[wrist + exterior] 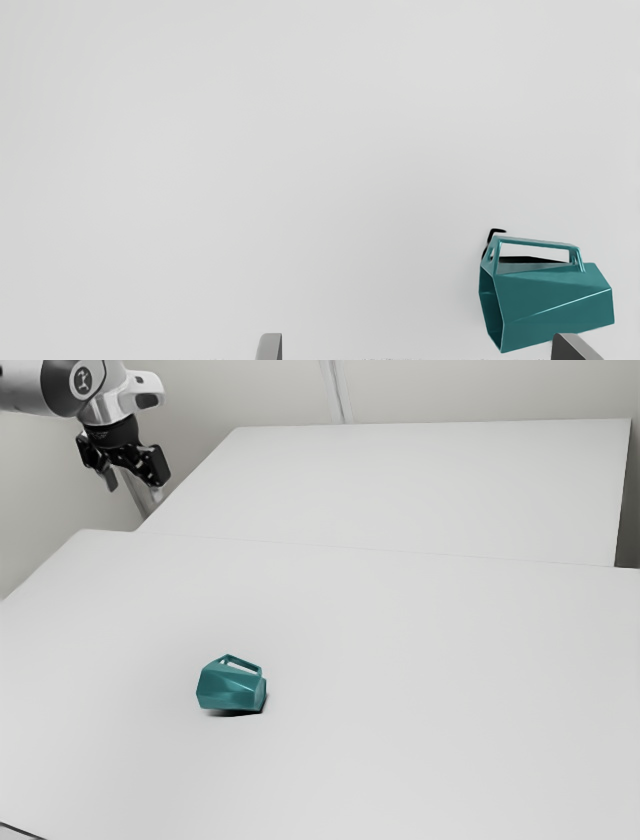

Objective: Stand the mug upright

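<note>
Mug (pixel 231 689) on its side

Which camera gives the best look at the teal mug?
The wrist view: there the mug appears larger, with its open mouth, handle and angular side easy to make out. The exterior view shows it smaller, lying on its side on the table with the handle uppermost.
</note>
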{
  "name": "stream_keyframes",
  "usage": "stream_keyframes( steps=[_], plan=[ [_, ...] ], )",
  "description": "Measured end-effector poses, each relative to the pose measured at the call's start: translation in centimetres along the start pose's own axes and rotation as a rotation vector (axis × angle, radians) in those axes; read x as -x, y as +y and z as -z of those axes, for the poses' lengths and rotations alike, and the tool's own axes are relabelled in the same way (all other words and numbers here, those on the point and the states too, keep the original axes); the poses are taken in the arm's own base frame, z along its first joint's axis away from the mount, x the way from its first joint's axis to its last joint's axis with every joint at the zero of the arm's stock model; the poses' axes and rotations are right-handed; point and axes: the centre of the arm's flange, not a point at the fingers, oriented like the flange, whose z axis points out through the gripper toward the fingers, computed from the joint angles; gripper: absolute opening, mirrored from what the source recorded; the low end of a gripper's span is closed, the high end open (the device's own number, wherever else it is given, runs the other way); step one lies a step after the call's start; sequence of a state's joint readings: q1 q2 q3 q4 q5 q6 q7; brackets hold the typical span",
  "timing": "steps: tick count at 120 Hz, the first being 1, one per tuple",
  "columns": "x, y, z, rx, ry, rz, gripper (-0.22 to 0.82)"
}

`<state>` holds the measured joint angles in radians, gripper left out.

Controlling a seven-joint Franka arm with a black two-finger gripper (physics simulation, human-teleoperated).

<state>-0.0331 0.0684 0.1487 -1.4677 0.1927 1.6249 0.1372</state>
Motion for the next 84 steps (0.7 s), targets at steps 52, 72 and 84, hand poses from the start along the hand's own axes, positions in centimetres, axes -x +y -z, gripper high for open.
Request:
stream_keyframes(
  steps=[52,72,84],
  plan=[
    [5.3,-1.4,-9.0,0.322,-0.027,0.174,0.58],
    [10.4,-0.3,-12.0,0.440,0.035,0.256,0.58],
    [12.4,0.6,-14.6,0.513,0.049,0.310,0.57]
  ],
)
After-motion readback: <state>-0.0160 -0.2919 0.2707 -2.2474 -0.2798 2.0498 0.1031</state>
